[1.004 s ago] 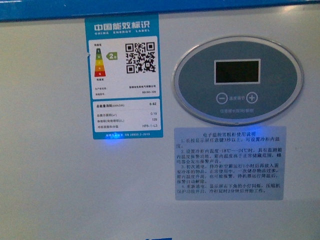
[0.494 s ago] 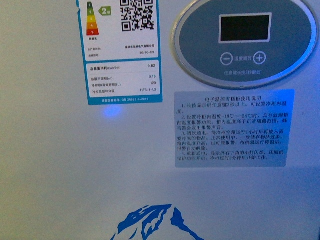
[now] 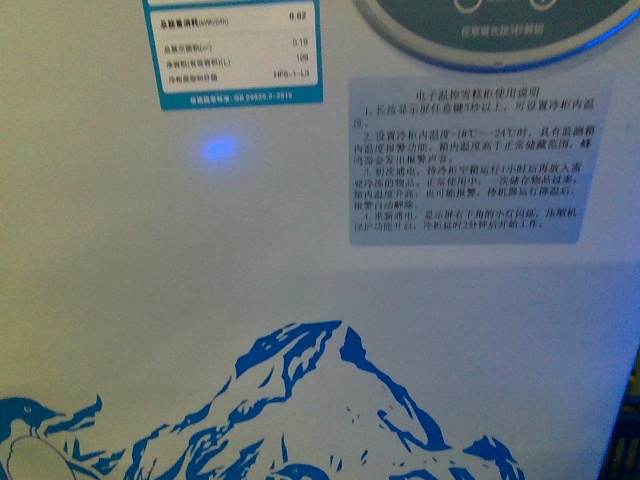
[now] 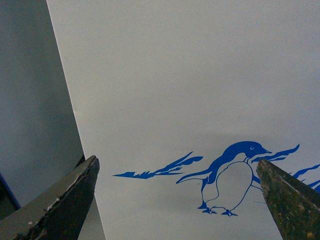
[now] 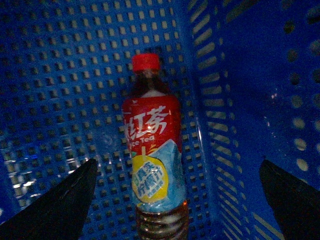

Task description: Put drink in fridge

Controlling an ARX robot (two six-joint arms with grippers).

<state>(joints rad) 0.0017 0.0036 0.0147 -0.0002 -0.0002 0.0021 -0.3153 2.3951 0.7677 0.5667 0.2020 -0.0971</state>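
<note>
Compared with a second ago, the front view has slid down the fridge [image 3: 100, 260]. The oval control panel [image 3: 480, 22] is now only a sliver at the top edge, and the energy label [image 3: 235, 55] is cut to its lower part at upper left. The mountain graphic [image 3: 330, 390], only its peak seen before, fills the lower half of the frame. A blue light spot [image 3: 218, 150] glows below the label, and the grey instruction sticker [image 3: 465, 160] sits at upper right. A penguin [image 3: 25, 440] peeks in at the lower left corner.

The left gripper [image 4: 177, 167] faces the white front panel, its fingers [image 4: 75, 195] spread wide and holding nothing.

The right gripper [image 5: 178, 167] also has its fingers [image 5: 65, 205] spread apart. The drink [image 5: 152, 150], a red-capped bottle with a red tea label, lies between them untouched inside a blue perforated basket [image 5: 250, 100], close to one wall.
</note>
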